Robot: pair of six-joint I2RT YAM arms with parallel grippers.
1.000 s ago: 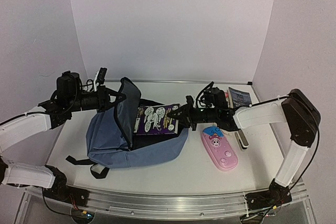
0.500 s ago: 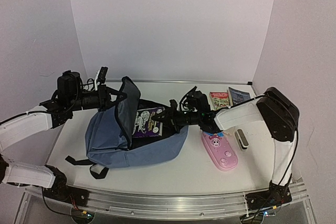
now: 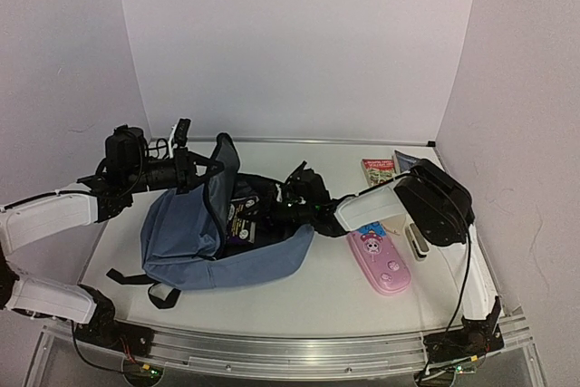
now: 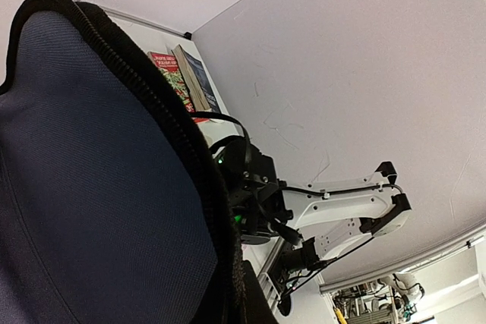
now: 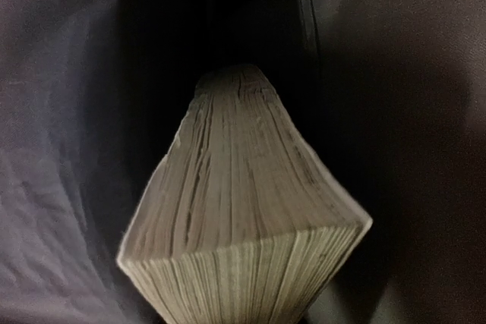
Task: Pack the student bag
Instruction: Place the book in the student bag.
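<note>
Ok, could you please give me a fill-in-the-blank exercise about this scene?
The right fingers hold a book inside the student bag, which is ____ in colour.
The left fingers hold the bag's mouth ____.
The pencil case beside the bag is ____.
Missing words: blue; open; pink.

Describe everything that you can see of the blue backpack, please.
The backpack is soft slate-blue fabric with dark lining and black straps that trail off its near-left corner. It lies on the white table, left of centre, its opening facing right. The left gripper holds its flap upright, so the mouth gapes. The right gripper reaches into the mouth with a book, partly inside.
</note>
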